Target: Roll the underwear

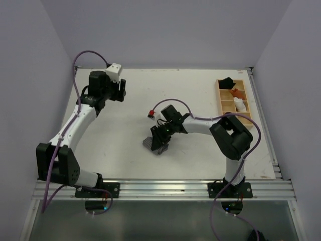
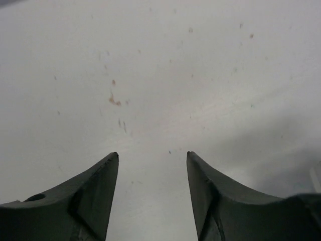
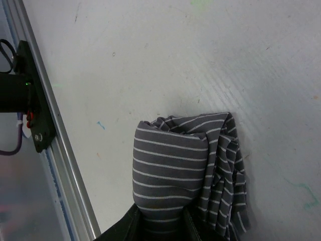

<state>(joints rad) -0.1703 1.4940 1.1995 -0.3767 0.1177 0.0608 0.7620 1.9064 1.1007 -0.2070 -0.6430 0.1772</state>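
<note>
The underwear [image 3: 170, 165], grey with thin white stripes, lies as a rolled bundle on the white table [image 1: 125, 145], with loose folds bunched along its right side. My right gripper [image 3: 160, 223] is shut on the near end of the roll, and only the tips of its dark fingers [image 3: 122, 228] show beside the cloth. From above, the right gripper [image 1: 161, 136] sits over the underwear [image 1: 152, 145] near the table's middle. My left gripper [image 2: 153, 154] is open over bare table at the far left [image 1: 120, 90], well away from the cloth.
A wooden compartment tray [image 1: 220, 100] at the back right holds small black, orange and white bundles. The aluminium rail [image 3: 55, 150] of the near table edge runs close to the left of the roll. Grey walls enclose the table on three sides.
</note>
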